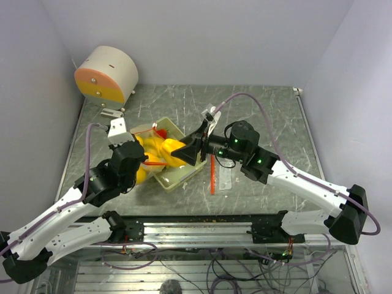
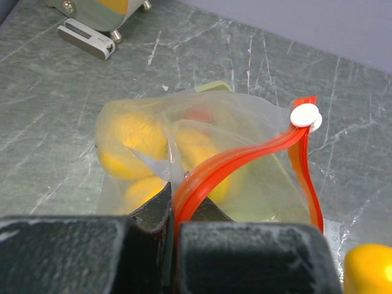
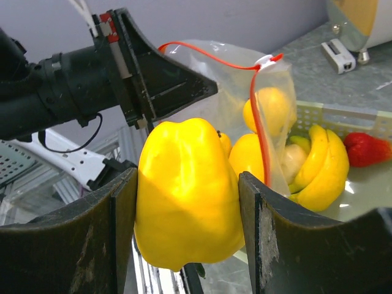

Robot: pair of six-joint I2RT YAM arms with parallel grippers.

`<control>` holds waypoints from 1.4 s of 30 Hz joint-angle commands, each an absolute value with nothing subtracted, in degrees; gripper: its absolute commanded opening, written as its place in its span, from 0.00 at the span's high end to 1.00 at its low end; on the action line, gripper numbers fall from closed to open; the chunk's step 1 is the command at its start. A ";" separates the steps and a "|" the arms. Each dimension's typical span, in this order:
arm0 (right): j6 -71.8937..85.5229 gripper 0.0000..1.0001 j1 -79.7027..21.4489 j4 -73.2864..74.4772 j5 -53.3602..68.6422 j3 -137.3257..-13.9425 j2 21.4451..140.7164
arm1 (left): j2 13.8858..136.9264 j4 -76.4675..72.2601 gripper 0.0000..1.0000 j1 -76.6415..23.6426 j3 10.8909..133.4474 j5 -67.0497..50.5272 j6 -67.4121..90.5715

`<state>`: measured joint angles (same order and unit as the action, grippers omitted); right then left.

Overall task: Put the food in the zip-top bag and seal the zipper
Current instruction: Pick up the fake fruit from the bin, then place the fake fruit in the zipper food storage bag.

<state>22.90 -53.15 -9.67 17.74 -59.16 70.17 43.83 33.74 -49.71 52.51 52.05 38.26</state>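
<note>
At the far left corner of the grey marbled table [image 1: 257,110] stands a round cream drum with an orange face [image 1: 107,75]. The left arm reaches up from the near left corner, elbow bent, its wrist turned toward the middle. The left gripper [image 2: 174,214] has its fingers pressed together on the red-orange zipper strip [image 2: 245,156] of the clear floppy plastic zip-top bag [image 2: 245,122], holding the bag up by its mouth edge. The strip curves up to a small white slider [image 2: 305,116]. Several yellow toy fruits [image 2: 131,147] already sit inside the bag, which hangs at the left end of the pale green rectangular tray [image 1: 177,179].

In the tray lie a yellow toy banana bunch [image 3: 327,162] and a small red piece [image 3: 367,149]. Over the tray's middle, just beside the bag's mouth, the right gripper [image 3: 187,184] pinches a glossy yellow pepper-shaped toy fruit [image 3: 184,208] between its two dark fingers [image 3: 98,233]. The right arm stretches from the near right corner, forearm nearly level and pointing left. Right of the tray a loose red-orange strip [image 1: 212,174] lies on the table.
</note>
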 commanded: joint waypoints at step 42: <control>24.61 0.01 -62.99 -13.40 -17.55 -62.82 77.62 | 42.71 22.81 0.93 -49.92 47.14 39.94 42.11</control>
<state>25.65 -62.65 -14.39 -11.62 -64.86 84.14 43.57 26.57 -49.71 48.07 40.25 41.04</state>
